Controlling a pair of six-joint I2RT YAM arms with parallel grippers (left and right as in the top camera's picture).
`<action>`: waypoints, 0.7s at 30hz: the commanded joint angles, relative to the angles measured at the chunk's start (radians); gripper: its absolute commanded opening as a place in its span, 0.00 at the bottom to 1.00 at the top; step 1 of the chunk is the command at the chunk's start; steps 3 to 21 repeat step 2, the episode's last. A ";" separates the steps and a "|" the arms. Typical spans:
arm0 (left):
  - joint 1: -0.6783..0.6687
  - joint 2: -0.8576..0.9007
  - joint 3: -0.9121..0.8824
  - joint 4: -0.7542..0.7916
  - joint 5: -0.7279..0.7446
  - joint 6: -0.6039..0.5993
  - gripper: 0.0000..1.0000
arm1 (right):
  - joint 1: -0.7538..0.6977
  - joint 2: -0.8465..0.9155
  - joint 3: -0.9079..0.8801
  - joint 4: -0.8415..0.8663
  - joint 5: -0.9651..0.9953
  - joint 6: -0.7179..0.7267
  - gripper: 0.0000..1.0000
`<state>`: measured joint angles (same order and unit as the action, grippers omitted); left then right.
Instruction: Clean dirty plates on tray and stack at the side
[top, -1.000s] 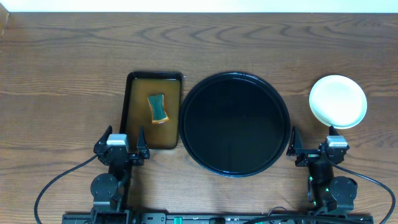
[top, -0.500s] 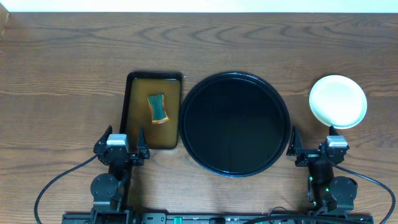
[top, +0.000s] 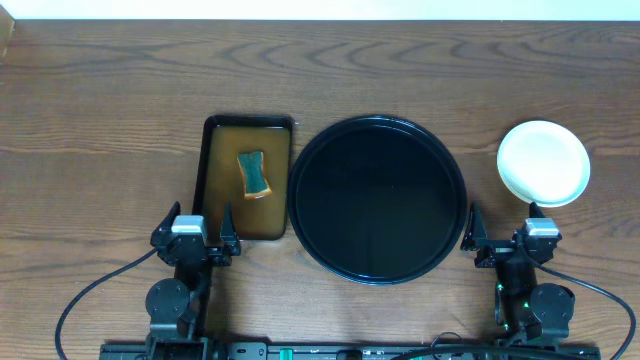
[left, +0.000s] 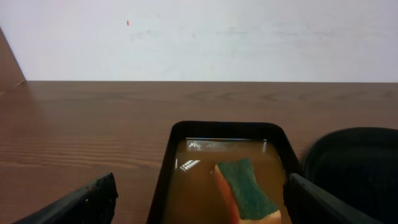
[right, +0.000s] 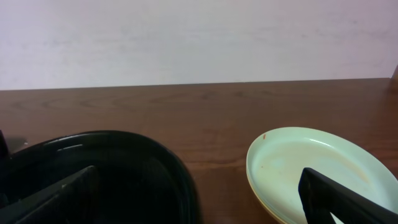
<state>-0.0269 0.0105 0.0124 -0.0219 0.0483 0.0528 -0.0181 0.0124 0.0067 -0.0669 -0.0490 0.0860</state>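
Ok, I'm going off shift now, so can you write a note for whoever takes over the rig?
Left gripper: open, empty, parked by the brown tray.
Right gripper: open, empty, parked near the plate.
Plate: on the table right of the black tray, which holds nothing.
Sponge: in the brown tray.
Done: tray cleared, one plate at the side.
Left: probably nothing; perhaps check a small reddish speck on the plate's rim.

Both arms folded low at their bases, wrists pointing forward. Left gripper (top: 195, 232) jaws spread wide, holding nothing. Right gripper (top: 503, 236) likewise spread wide, empty.
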 joint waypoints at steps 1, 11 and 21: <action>0.006 -0.005 -0.008 -0.048 -0.019 0.010 0.86 | -0.009 -0.006 -0.001 -0.005 -0.004 -0.013 0.99; 0.006 -0.005 -0.008 -0.048 -0.019 0.010 0.86 | -0.009 -0.006 -0.001 -0.005 -0.004 -0.013 0.99; 0.006 -0.005 -0.008 -0.048 -0.019 0.010 0.86 | -0.009 -0.006 -0.001 -0.005 -0.004 -0.013 0.99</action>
